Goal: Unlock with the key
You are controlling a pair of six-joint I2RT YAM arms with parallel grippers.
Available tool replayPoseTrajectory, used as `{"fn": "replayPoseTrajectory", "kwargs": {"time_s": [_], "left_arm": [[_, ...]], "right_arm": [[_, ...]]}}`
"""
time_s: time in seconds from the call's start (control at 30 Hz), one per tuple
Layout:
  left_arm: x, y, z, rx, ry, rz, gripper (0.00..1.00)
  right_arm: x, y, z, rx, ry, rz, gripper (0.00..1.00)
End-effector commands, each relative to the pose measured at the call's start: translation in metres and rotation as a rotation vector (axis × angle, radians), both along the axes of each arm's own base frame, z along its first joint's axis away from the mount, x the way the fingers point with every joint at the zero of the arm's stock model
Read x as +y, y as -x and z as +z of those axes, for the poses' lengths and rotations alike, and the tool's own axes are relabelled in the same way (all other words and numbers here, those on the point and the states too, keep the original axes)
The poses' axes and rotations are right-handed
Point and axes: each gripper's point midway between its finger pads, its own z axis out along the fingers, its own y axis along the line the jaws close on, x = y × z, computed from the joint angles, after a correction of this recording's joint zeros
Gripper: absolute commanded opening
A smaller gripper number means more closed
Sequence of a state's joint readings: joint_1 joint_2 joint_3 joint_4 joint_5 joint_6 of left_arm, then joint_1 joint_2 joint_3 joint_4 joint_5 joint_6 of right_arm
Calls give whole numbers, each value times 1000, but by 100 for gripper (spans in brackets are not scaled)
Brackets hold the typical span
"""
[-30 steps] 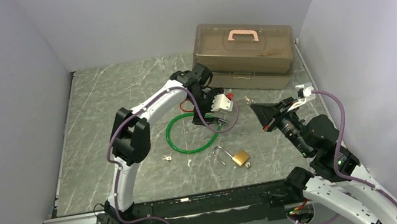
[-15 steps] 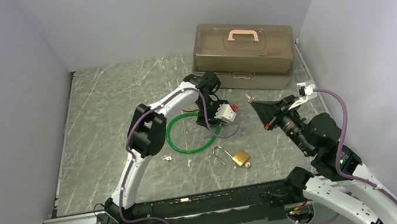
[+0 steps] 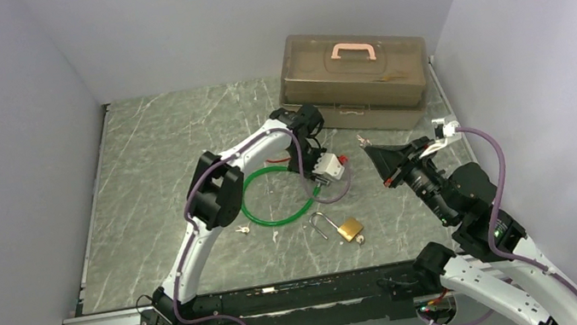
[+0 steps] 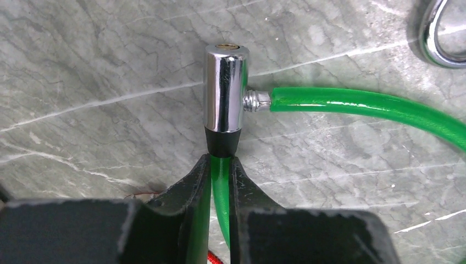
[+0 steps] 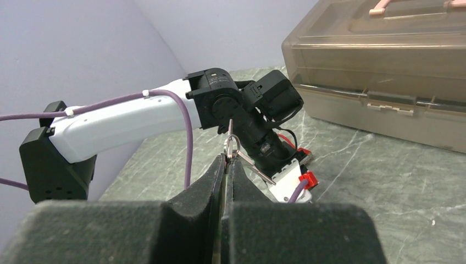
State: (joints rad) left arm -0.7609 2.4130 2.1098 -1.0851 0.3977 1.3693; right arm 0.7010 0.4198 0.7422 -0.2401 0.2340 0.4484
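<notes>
A green cable lock [image 3: 252, 208] lies looped on the marble table. Its chrome cylinder [image 4: 226, 88] lies flat, with the keyhole end pointing away from the wrist camera. My left gripper [image 4: 221, 165] is shut on the green cable [image 4: 221, 190] just behind the cylinder's black collar; from above it [image 3: 316, 182] is at the loop's right side. My right gripper [image 5: 226, 159] is shut on a key ring [image 5: 231, 144], with a key [image 5: 257, 169] sticking out to the right. It hovers [image 3: 370, 150] to the right of the left gripper.
A brass padlock [image 3: 350, 228] with its shackle swung open lies near the front, and its shackle [image 4: 439, 38] shows beside the cable. A small key [image 3: 242, 230] lies left of it. A brown toolbox [image 3: 354, 75] stands at the back right.
The left gripper moved down to the lock cylinder and closed from wide open onto the green cable. The right gripper stayed shut on the keys, nearly still.
</notes>
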Motion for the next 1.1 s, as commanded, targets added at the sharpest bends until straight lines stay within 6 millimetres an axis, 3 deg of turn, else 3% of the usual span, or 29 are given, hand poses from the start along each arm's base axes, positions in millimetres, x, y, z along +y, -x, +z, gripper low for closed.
{"fn": "replayPoseTrajectory", "kwargs": {"time_s": [0.0,0.13,0.3,0.47,0.57,0.63,0.83,0.93,1.07], "left_arm": [[-4,-23,35,-91,43,61,0],[7,-25,98,-146,118,113,0],[37,0,168,-155,160,173,0],[80,22,252,-243,249,254,0],[107,43,302,-325,319,286,0],[130,68,339,-404,389,294,0],[183,147,399,-585,601,266,0],[205,181,409,-715,696,189,0],[229,202,418,-853,775,180,0]], "right_arm": [[-1,1,23,-56,-19,-1,0],[0,0,26,-70,-27,6,0],[1,3,35,-93,-41,18,0],[8,6,49,-123,-45,60,0],[21,7,57,-139,-22,121,0],[37,9,64,-150,0,195,0],[92,19,89,-186,37,476,0],[115,27,99,-197,51,620,0],[139,38,110,-207,64,778,0]]}}
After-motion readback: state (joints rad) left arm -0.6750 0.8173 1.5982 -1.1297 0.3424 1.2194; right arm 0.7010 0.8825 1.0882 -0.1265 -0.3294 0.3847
